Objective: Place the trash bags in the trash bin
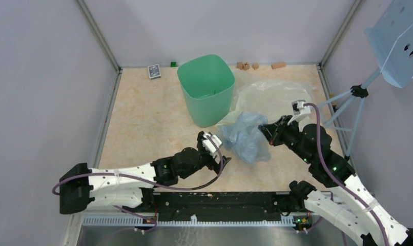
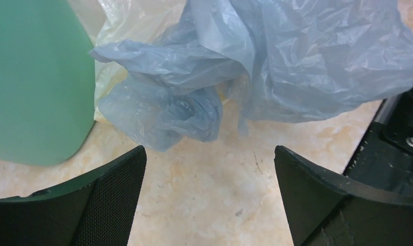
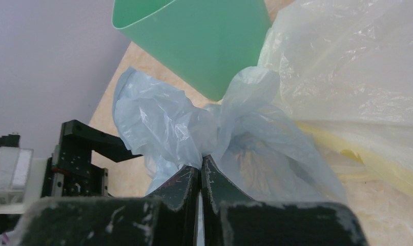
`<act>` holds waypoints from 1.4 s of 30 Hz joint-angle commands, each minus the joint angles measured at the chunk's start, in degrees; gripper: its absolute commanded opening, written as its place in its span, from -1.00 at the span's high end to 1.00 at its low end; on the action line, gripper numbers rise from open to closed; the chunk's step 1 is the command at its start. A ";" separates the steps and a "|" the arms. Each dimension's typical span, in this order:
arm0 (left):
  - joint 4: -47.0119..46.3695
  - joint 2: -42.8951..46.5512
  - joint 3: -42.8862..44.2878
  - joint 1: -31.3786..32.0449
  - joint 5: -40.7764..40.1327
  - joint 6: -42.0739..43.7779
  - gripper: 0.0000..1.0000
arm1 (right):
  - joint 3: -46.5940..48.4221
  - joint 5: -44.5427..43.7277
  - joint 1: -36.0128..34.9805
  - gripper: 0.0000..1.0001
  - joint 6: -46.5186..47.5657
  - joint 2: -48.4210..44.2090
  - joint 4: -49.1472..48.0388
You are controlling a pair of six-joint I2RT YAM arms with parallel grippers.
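the right hand (image 3: 200, 163) was pinched shut on a bunched fold of the pale blue trash bag (image 1: 245, 137), held up above the worktop (image 1: 143, 128) just near-right of the mint-green trash bin (image 1: 210, 105). the left hand (image 2: 209, 156) gaped fully open, holding nothing, at the bag's near-left side.

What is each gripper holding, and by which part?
The right gripper pinches a gathered fold of the pale blue bag; the left gripper is open, empty.

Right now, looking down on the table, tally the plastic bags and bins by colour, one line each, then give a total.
pale blue plastic bag: 1
cream-yellow translucent plastic bag: 1
mint-green trash bin: 1
Total: 3
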State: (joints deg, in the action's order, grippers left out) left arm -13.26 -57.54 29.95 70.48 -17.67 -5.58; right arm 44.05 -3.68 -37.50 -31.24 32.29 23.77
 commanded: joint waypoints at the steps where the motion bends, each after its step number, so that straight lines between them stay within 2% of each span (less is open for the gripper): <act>1: -14.88 -5.57 -0.45 0.15 -3.52 5.03 -0.97 | 3.21 -1.13 -0.47 1.00 -1.25 -1.03 -2.20; 6: -21.12 -14.77 2.71 -0.11 -14.99 5.03 -0.92 | 3.75 -1.91 -0.46 1.00 -1.33 -2.26 -1.34; 9: -22.89 -20.65 5.63 -0.87 -16.13 6.95 -0.85 | 4.06 -2.29 -0.45 1.00 -1.19 -3.05 -0.57; 11: -23.82 -23.58 6.95 -1.80 -14.92 6.65 -0.69 | 4.32 -2.65 -0.47 1.00 -1.14 -3.53 -0.03; 15: -27.20 -26.56 7.03 -4.78 -7.89 5.68 0.10 | 4.79 -3.63 -0.47 1.00 -0.61 -4.36 1.26; 17: -26.73 -27.23 8.04 -5.44 -7.96 5.67 0.63 | 5.01 -4.88 -0.46 1.00 -0.30 -4.87 2.08; 19: -23.07 -27.17 9.62 -5.75 -9.69 3.56 0.98 | 5.63 -7.00 -0.47 1.00 0.17 -5.44 3.41; 22: -16.57 -25.32 10.64 -6.29 -11.87 0.89 1.00 | 6.83 -11.84 -0.47 1.00 0.92 -6.56 6.09; 25: -9.08 -20.55 9.79 -8.79 -9.48 -4.08 1.00 | 7.59 -16.32 -0.39 1.00 1.56 -7.80 7.79; 29: 3.07 -9.11 7.34 -14.28 -3.60 -11.32 1.00 | 8.54 -21.31 -0.47 1.00 2.04 -9.54 9.24; 33: 16.09 2.77 6.61 -19.75 -0.42 -14.25 1.00 | 8.11 -25.41 -0.47 1.00 2.55 -11.76 8.95; 38: 29.67 12.90 10.17 -23.56 1.80 -15.78 1.00 | 6.92 -21.43 -0.47 1.00 3.13 -10.57 6.58; 42: 40.54 16.39 16.61 -23.65 -4.08 -17.10 1.00 | 6.65 -18.30 -0.47 1.00 1.62 -6.22 5.94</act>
State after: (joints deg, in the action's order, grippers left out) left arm 12.60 -43.64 39.77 47.33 -17.56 -20.10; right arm 50.04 -24.05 -37.50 -29.61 22.02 32.32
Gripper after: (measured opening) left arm 0.005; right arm 0.005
